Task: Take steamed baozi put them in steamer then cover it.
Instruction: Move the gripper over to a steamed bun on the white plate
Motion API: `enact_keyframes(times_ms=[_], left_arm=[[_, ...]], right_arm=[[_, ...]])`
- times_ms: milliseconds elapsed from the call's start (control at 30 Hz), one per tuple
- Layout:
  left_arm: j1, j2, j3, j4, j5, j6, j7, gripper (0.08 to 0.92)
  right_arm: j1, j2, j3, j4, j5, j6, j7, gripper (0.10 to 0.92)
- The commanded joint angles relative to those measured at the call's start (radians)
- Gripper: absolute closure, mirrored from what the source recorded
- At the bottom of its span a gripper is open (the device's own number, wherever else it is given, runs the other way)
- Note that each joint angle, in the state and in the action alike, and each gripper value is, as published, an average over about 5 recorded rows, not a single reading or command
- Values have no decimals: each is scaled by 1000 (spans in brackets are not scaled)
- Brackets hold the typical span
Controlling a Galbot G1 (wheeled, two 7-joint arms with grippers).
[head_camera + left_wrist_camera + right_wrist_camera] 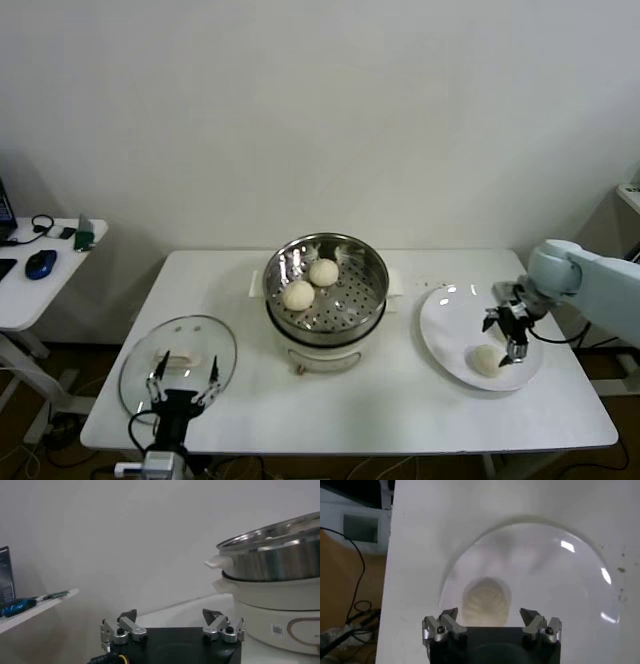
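Right hand (pixel 511 335) spread wide, gripping nothing, poised just above a single pale, smooth, round baozi (pixel 485 359) on the white plate (pixel 445 310), right of the steamer (pixel 325 285). Two more cream buns (pixel 310 283) inside the shiny perforated basket. Left hand (pixel 183 382) wide open, empty, idle by the glass lid (pixel 178 360), left of the steamer on the counter (pixel 400 400).

Cream baozi (pixel 486 359), white plate (pixel 445 335)
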Motion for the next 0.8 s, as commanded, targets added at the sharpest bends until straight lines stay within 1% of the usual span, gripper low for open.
enact_keyframes(times_ms=[33, 567, 800], left_arm=[[0, -3, 0, 1, 3, 3, -1, 177], [-6, -5, 0, 5, 7, 7, -3, 177], [-4, -7, 1, 8, 8, 6, -4, 177]], right_arm=[[-182, 17, 148, -79, -82, 15, 4, 203], [-183, 98, 153, -155, -122, 35, -6, 203], [-175, 109, 140, -161, -134, 37, -14, 315]])
